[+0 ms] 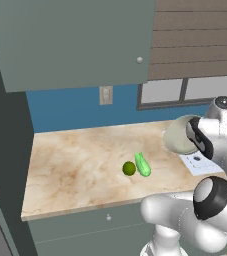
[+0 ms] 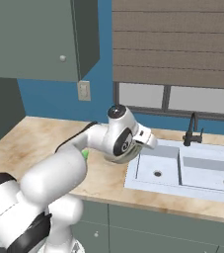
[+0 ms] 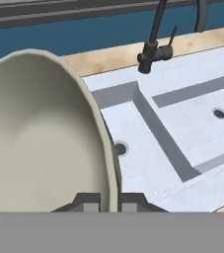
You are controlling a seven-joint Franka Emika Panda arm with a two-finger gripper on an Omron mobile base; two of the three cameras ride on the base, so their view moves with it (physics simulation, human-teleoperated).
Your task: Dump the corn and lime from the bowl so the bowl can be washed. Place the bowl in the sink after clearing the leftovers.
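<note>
Clamping the rim of the round, shallow grey-beige bowl (image 3: 39, 133), the end effector (image 3: 109, 201) has its 2 dark fingertips pressed together on the pale edge, 1 on each side of the wall. In the hand view the bowl stands tilted on its side, its hollow empty. Just beyond the end effector lies the pale white-grey rectangular sink (image 3: 182, 143) with round drain holes, and the black curved faucet (image 3: 155, 47) rises at its far edge. Well to the left of the end effector, on the marbled beige worktop (image 1: 75, 165), the elongated bright-green corn (image 1: 143, 164) and the small dark olive-green lime (image 1: 129, 168) rest just beside each other, possibly touching.
</note>
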